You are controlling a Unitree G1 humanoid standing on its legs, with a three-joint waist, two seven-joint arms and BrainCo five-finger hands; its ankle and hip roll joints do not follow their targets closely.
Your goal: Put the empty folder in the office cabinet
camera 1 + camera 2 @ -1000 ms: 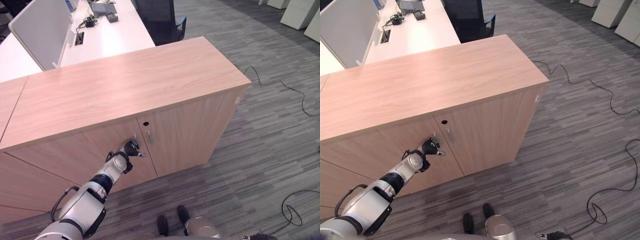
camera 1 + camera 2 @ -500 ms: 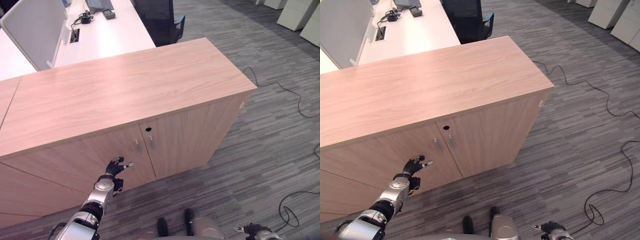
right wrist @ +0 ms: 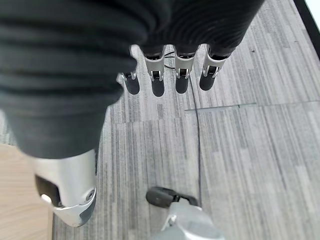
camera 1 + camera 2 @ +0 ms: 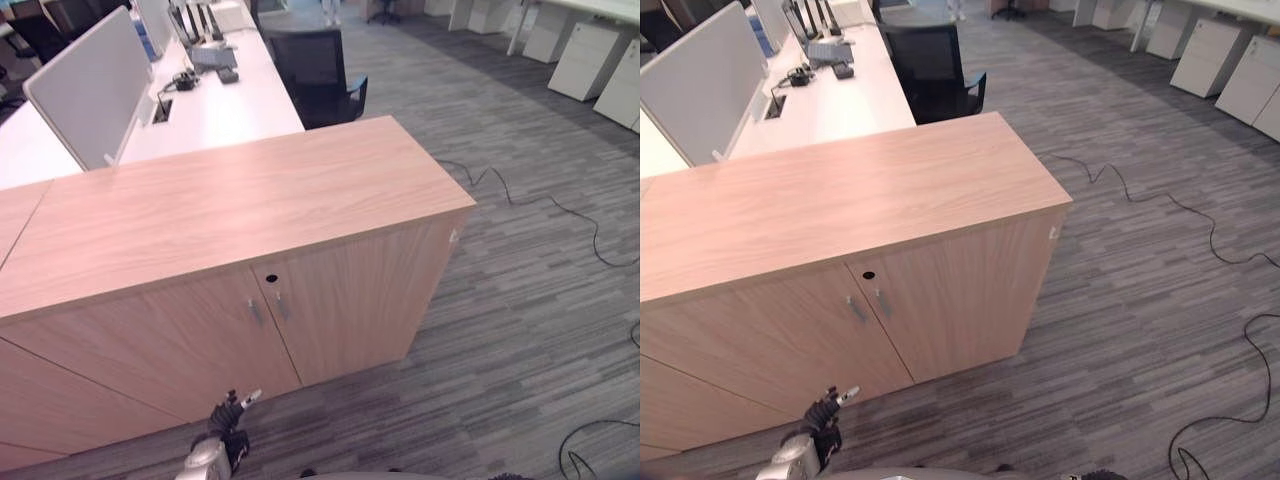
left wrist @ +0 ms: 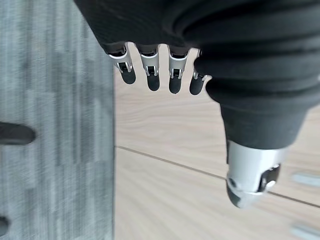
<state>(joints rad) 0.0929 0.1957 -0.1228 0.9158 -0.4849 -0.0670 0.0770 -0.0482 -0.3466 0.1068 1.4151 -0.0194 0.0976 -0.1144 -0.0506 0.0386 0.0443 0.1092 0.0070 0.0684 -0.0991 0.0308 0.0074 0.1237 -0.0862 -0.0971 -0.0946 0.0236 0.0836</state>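
Note:
The light wood office cabinet [image 4: 230, 210] stands in front of me with both doors shut. Two small metal handles [image 4: 267, 308] sit by the door seam, under a round keyhole [image 4: 271, 278]. My left hand [image 4: 224, 436] hangs well above the floor in front of the left door, fingers relaxed and open, holding nothing. In the left wrist view its fingers [image 5: 150, 70] point at the cabinet front [image 5: 170, 185]. My right hand [image 3: 165, 70] is open and empty, with grey carpet past its fingers.
A second wood cabinet [image 4: 20, 250] adjoins on the left. Behind stand white desks [image 4: 220, 95] with a grey divider panel [image 4: 85, 85] and a black chair [image 4: 318, 62]. White drawer units [image 4: 585, 60] stand far right. A cable [image 4: 540, 205] trails over the carpet on the right.
My left hand has come off the door handles and drawn back from the cabinet. The camera has shifted, so the cabinet sits lower in the view. The doors stay shut.

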